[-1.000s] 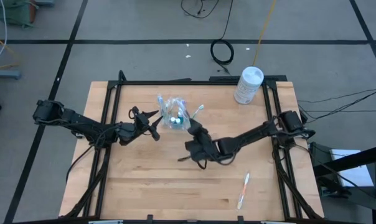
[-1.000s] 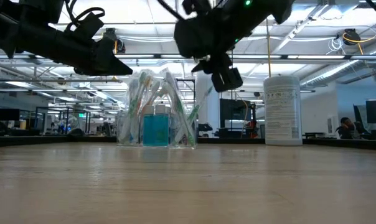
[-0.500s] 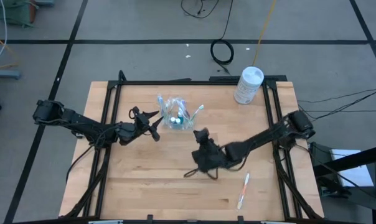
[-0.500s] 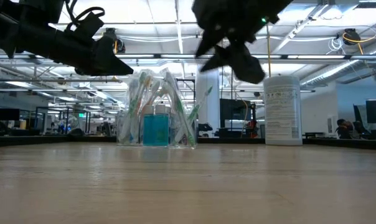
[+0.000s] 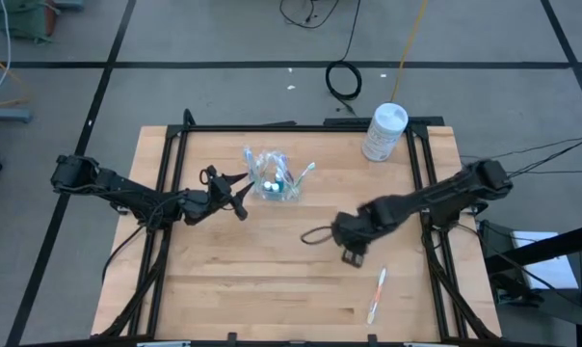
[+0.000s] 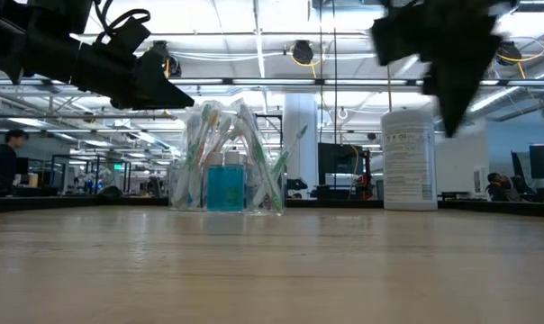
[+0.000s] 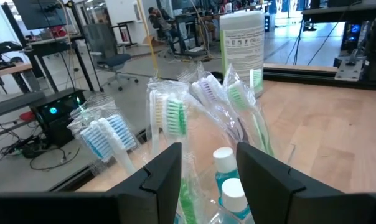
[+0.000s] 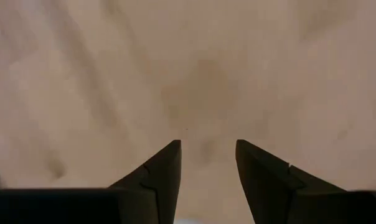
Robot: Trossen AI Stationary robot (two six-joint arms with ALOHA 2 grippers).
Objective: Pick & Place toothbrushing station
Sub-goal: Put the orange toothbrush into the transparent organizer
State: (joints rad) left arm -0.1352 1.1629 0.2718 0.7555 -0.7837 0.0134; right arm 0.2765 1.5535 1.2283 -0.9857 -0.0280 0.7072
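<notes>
Left tool (image 5: 243,201) beside clear crinkly cup (image 5: 272,180)

The high view looks straight down from well above, taking in the whole counter (image 5: 272,280) and the floor around it. The low view sits at counter height and looks level across the surface into the room; it shares with the high view the clear cup (image 6: 225,171) of toothbrushes, at about 11 o'clock from the counter's middle overhead, and the white canister (image 6: 408,159), at about 1 o'clock. The left wrist view faces the same cup (image 7: 200,137) from very near, with the canister (image 7: 241,38) behind it. The right wrist view points down at bare counter wood (image 8: 194,68), close up.
</notes>
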